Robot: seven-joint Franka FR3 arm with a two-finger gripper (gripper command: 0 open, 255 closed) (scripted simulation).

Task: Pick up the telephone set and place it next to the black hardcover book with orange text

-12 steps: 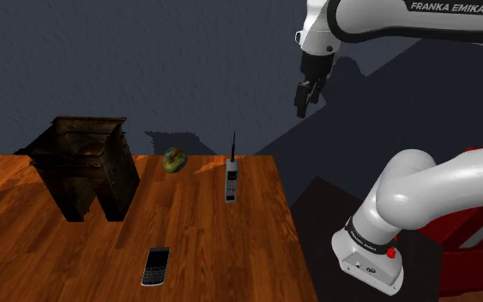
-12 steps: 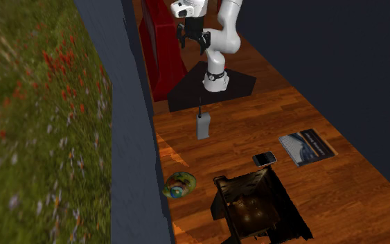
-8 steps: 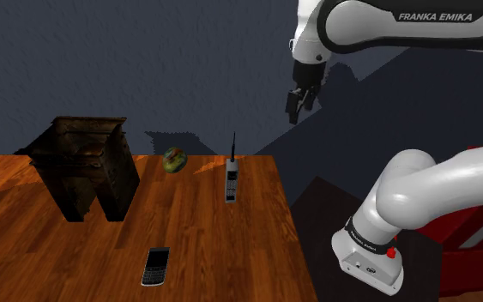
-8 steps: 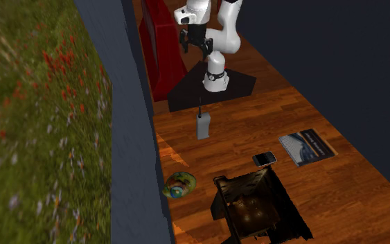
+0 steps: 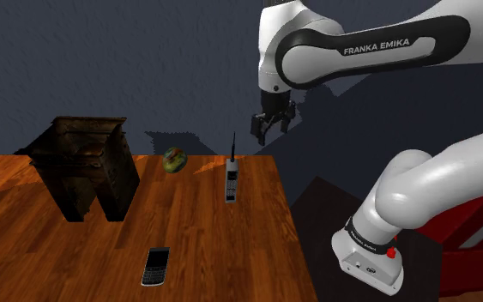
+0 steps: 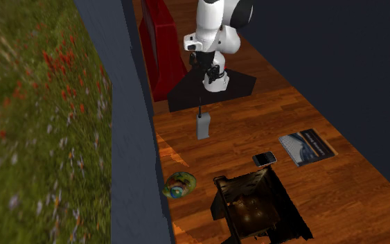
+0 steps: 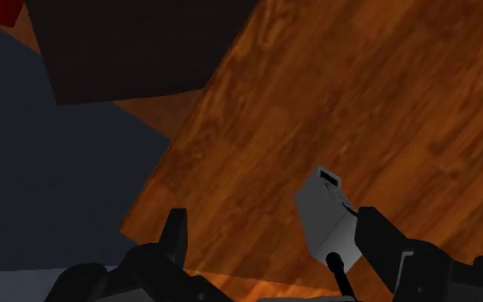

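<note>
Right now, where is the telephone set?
In the shoulder view the grey telephone set lies on the wooden surface, just right of the round multicoloured object, below and left of the open gripper.

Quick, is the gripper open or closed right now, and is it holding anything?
Gripper: open, holding nothing; the telephone lies on the floor, untouched.

— How is the arm (image 5: pixel 419 193) finished?
— White shells are joined by dark bands (image 5: pixel 316 67), one lettered FRANKA EMIKA. A red button (image 5: pixel 391 253) is set at its foot; the pincer (image 5: pixel 269 129) is black.
</note>
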